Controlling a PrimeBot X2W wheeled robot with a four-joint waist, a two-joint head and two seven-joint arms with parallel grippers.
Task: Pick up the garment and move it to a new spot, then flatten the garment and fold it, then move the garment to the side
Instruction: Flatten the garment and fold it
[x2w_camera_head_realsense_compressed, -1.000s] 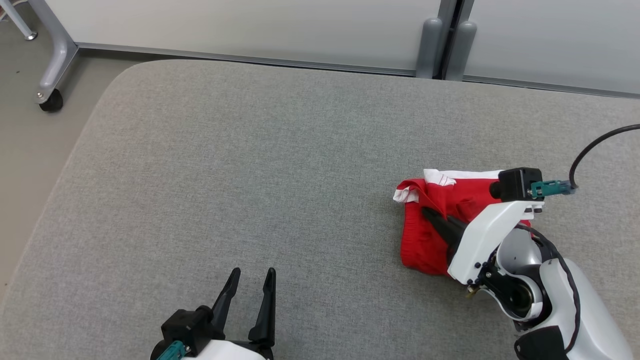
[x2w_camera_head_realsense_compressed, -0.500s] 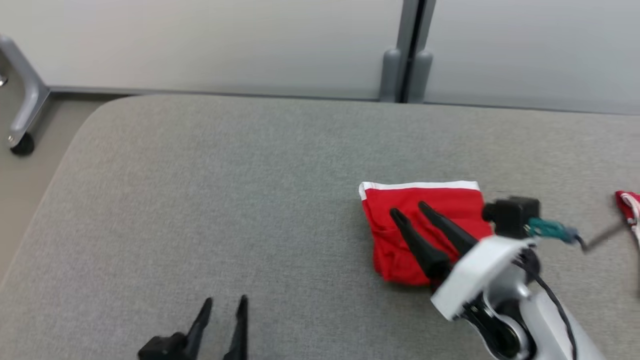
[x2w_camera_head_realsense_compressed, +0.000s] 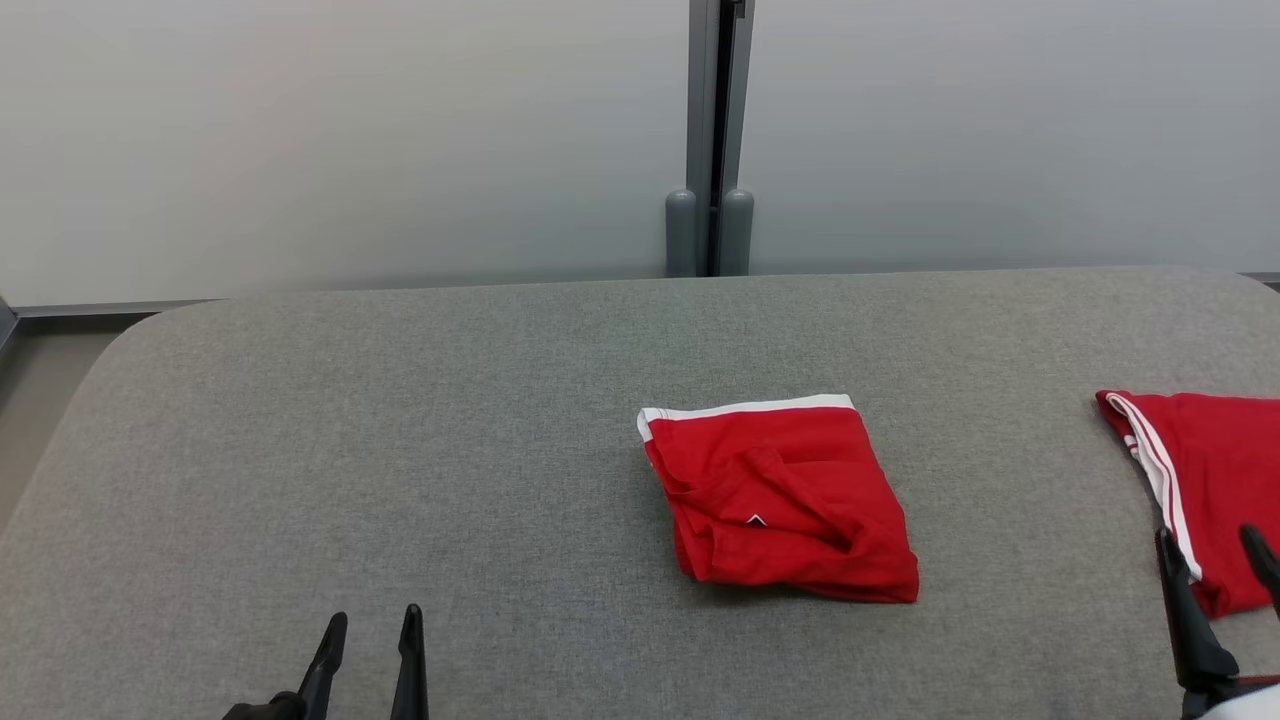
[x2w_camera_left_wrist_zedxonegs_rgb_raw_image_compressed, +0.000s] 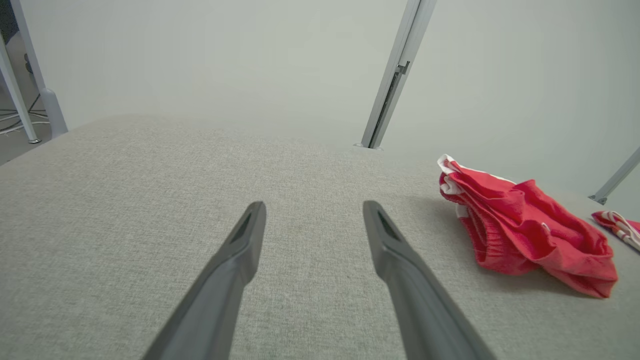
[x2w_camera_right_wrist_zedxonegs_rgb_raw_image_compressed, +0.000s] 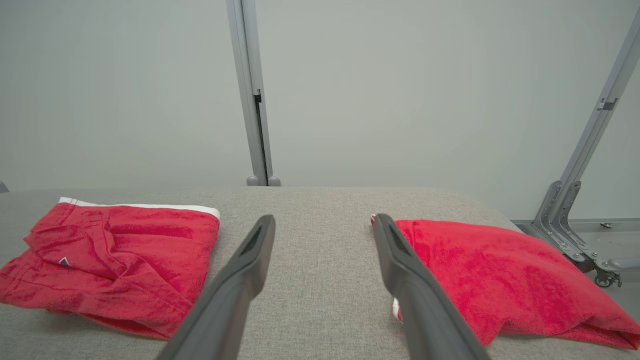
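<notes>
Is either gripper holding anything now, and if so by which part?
Nothing is held: the left gripper and right gripper are both open and empty; the folded red cloth garment lies free on the grey fabric surface.

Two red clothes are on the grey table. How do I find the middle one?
Find the grey padded table, then the metal post behind it. In front of that post, mid-table, lies the folded red garment. It has one white band along its far edge; the other red garment, at the right edge, has white side stripes.
</notes>
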